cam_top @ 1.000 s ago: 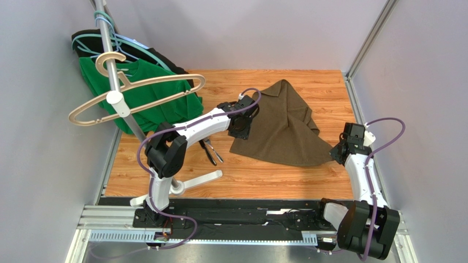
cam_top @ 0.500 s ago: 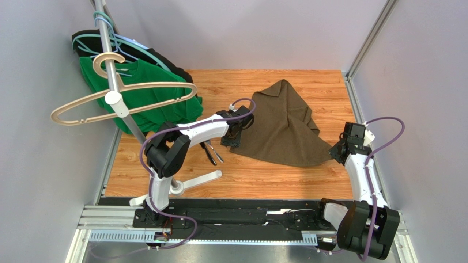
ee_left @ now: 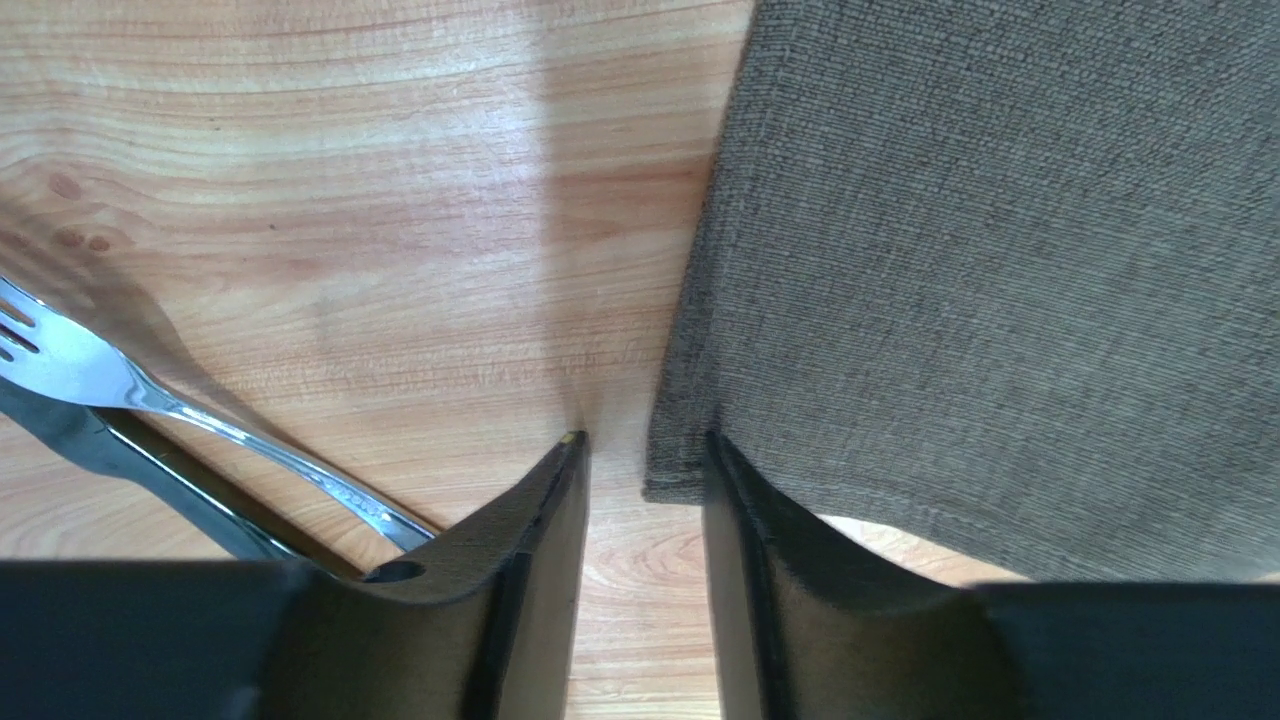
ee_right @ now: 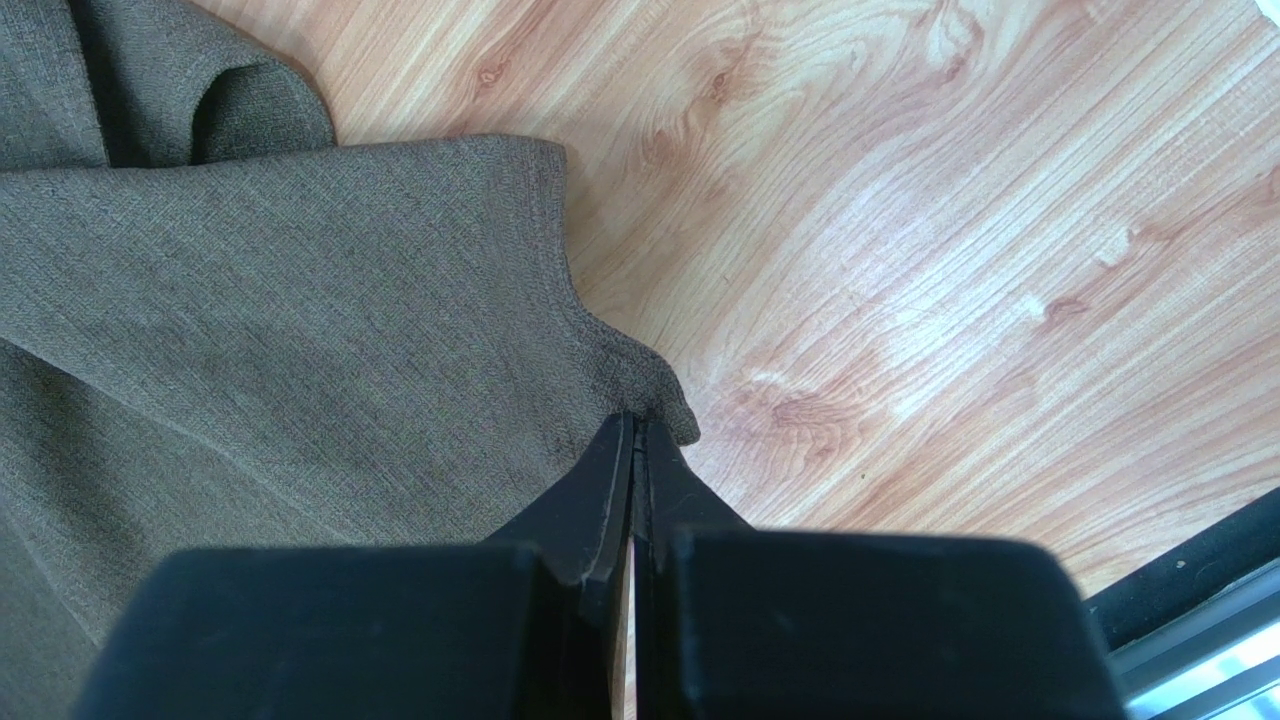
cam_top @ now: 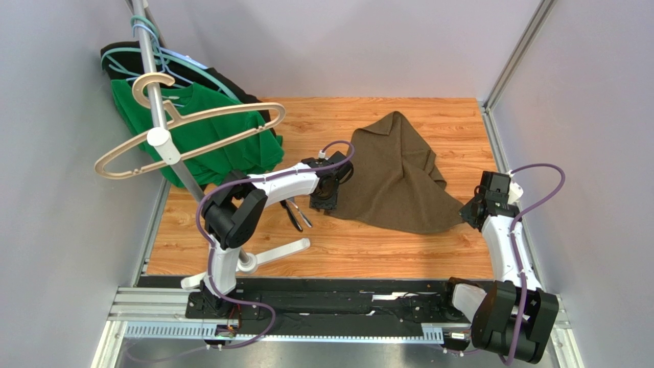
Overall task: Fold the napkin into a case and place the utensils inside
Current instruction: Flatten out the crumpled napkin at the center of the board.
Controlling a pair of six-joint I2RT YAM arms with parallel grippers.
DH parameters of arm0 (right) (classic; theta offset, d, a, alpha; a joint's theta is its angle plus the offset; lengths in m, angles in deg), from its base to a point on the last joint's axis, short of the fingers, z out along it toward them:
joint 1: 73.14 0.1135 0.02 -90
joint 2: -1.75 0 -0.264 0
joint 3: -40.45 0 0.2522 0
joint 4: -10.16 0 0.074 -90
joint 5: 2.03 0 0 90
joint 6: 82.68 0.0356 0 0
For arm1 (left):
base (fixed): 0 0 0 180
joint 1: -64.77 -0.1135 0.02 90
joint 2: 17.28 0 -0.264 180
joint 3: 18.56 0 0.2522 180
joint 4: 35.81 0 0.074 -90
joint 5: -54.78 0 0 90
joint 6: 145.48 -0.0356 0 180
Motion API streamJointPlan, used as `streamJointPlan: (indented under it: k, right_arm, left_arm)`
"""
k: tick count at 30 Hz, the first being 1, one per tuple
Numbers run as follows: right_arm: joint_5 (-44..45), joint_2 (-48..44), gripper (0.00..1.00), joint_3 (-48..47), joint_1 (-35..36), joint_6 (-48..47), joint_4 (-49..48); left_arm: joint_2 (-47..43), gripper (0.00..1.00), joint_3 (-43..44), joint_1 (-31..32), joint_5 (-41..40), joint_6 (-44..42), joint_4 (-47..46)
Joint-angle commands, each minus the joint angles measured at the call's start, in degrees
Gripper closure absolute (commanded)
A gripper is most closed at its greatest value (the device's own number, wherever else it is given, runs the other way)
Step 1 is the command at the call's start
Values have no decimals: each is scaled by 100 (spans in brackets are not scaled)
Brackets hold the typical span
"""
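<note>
The olive-brown napkin (cam_top: 395, 176) lies spread and rumpled on the wooden table, not folded into a case. My left gripper (cam_top: 324, 201) stands open at its near-left corner. In the left wrist view the gripper (ee_left: 643, 443) shows bare wood between the fingers, and the napkin (ee_left: 992, 255) corner touches the right fingertip. My right gripper (cam_top: 467, 215) is shut on the napkin's near-right corner, pinched at the tips (ee_right: 639, 423) with the napkin (ee_right: 271, 345) spreading left. The utensils (cam_top: 295, 212) lie left of the left gripper, with a fork (ee_left: 181, 413) over a dark knife (ee_left: 150, 465).
A garment rack pole (cam_top: 165, 123) rises at the left, its foot (cam_top: 276, 251) reaching onto the table near the utensils. A wooden hanger (cam_top: 184, 130), a green shirt (cam_top: 207, 138) and a black garment (cam_top: 123, 57) hang there. A metal rail (cam_top: 491, 130) edges the right side.
My left gripper has moved toward me from the napkin's left edge down to its near-left corner. The wooden hanger swung left and back. The right arm has not moved.
</note>
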Motion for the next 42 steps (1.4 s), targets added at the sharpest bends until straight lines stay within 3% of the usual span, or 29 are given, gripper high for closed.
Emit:
streamJointPlan:
  k: [1,6,10,16,25,36,42]
  right_arm:
    - [26,-142,100,-20,-4,-75,-193]
    - [26,-151,100,-28,-4,-57,-175]
    - [78,-230,100,-72,-4,-66,-131]
    - [184,-344,100,-431,-4,-40,44]
    - [404,-1363,100,-1574,-4,-189,870]
    - [264,-2216,100,-4552,-4,-1032,1950]
    - [-324,-2489,100,-6328,75,-1253,2145]
  left_arm:
    - [-68,63,-333,-48,173,440,-423]
    - [-226,93,-729,-48,287,600,-1056]
    - [-366,100,-659,-22,-19,390,-1031]
    - [-832,100,-291,285,-354,-356,-986]
    - [-1904,100,701,673,-592,-1192,-951]
    - [-3591,100,2196,787,32,-2632,-1355]
    - [-4427,100,2741,813,867,-3100,-1892]
